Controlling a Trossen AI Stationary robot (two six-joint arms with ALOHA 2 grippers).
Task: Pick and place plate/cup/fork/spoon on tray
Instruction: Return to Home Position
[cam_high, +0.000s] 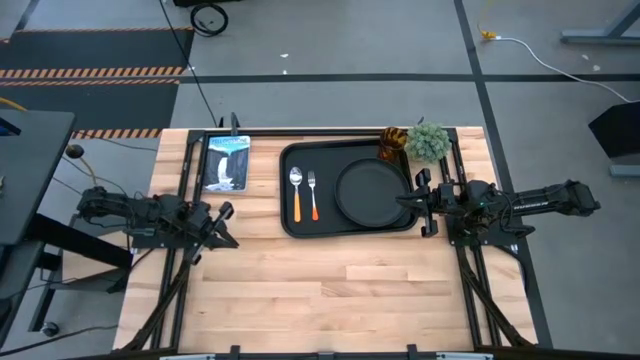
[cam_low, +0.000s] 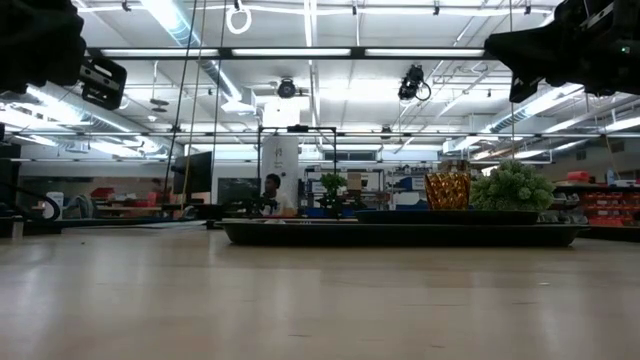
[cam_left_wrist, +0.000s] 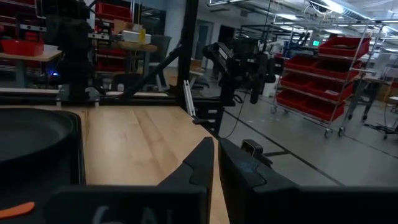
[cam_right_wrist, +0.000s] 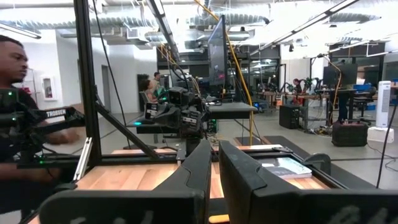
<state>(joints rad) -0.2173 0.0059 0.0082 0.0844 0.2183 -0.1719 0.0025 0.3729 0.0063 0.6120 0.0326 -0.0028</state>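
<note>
The black tray (cam_high: 350, 229) is holding the plate (cam_high: 372, 192), the spoon (cam_high: 295, 193) and the fork (cam_high: 312, 194) side by side, with the amber cup (cam_high: 393, 143) at its far right corner. Both grippers, left (cam_high: 222, 224) and right (cam_high: 421, 203), are hovering with fingers nearly closed, gripping nothing. "THORSEN" is showing on a frame label (cam_right_wrist: 63, 113).
</note>
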